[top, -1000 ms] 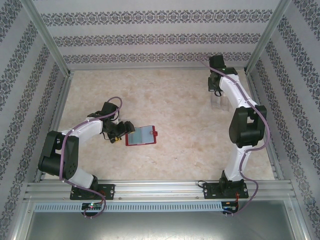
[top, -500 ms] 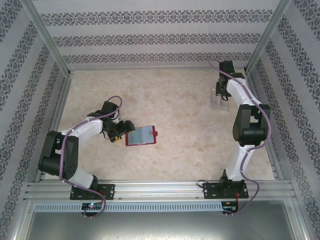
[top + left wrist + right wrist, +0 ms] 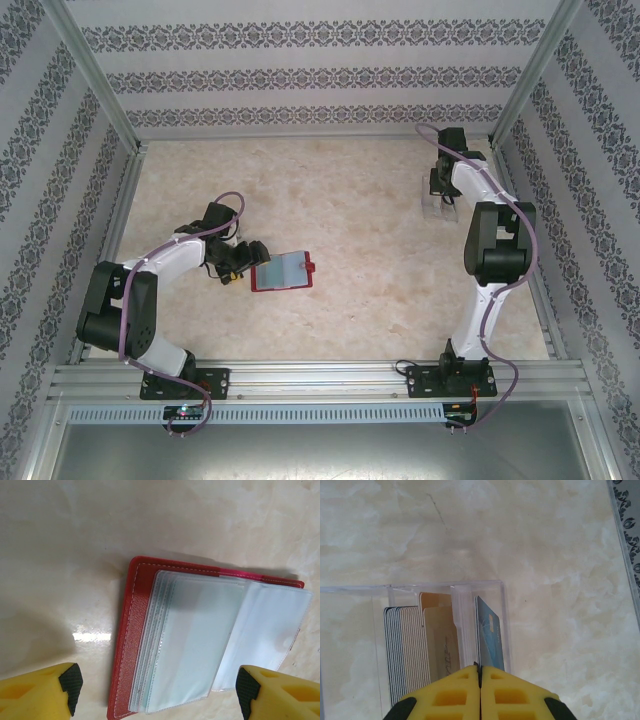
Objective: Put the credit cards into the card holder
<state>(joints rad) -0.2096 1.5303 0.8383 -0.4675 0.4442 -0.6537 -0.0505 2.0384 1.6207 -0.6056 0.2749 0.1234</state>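
Credit cards (image 3: 489, 632): we see a blue one standing on edge, leaning slightly, in the narrow right-hand slot of the card box (image 3: 465, 587). Its upper edge runs straight into the seam of the right fingers (image 3: 500, 690). Those fingers are pressed together, and we cannot tell whether they pinch the card. The wider slot left of the divider holds a packed stack of cards (image 3: 407, 650), dark-edged then cream, also on edge. The box is clear plastic and sits on the desk (image 3: 560, 540) near its far right corner, close to the patterned wall (image 3: 625, 525).

Left fingers (image 3: 40, 692) stand wide apart, clamped on nothing, one at each side of an open red wallet (image 3: 127, 645). The wallet lies flat on the desk with clear sleeves (image 3: 200, 640) fanned across it. The sleeves look pale teal; we cannot tell whether cards sit inside. In the top view the wallet lies left of centre, well apart from the box, with the left fingers just beside its left edge.
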